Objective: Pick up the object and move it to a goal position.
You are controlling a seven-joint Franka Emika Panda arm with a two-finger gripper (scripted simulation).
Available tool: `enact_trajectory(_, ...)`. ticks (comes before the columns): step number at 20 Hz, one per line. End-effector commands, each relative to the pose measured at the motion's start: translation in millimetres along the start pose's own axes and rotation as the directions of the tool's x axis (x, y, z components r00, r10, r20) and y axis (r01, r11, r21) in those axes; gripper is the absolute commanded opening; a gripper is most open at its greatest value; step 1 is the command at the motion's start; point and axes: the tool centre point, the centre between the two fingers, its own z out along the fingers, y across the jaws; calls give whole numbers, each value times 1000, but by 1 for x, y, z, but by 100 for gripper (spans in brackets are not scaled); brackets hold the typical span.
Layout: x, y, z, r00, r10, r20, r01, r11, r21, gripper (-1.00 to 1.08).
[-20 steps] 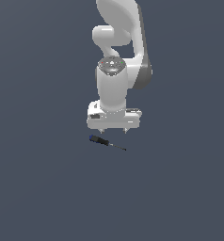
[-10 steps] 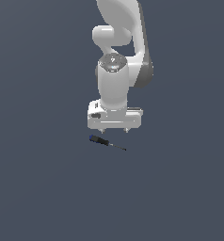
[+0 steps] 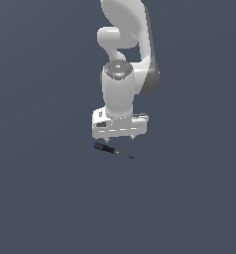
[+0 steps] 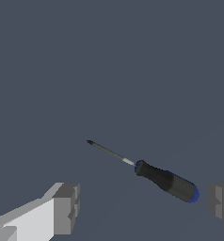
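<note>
The screwdriver lies flat on the dark grey floor, its blue-and-black handle toward the exterior view's left and its thin shaft pointing to the right. In the wrist view the screwdriver lies between the two fingers, nearer one of them. My gripper hangs just above and slightly behind it, pointing down. The jaws are wide open and empty, and the fingertips stand apart from the tool.
The white arm rises straight above the gripper. A plain dark grey floor surrounds the tool.
The gripper has come down a little toward the screwdriver. The screwdriver has not moved.
</note>
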Motion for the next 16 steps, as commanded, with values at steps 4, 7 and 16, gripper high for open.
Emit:
enact_trajectory(4,-3,4,10,995,-104,7,104,995,-5,100)
enact_trajectory(7,-5,7,17,984,-178,12,178,984,-7,100)
enact_trajectory(16,-12,15,40,910,-414,30,414,910,-6,100)
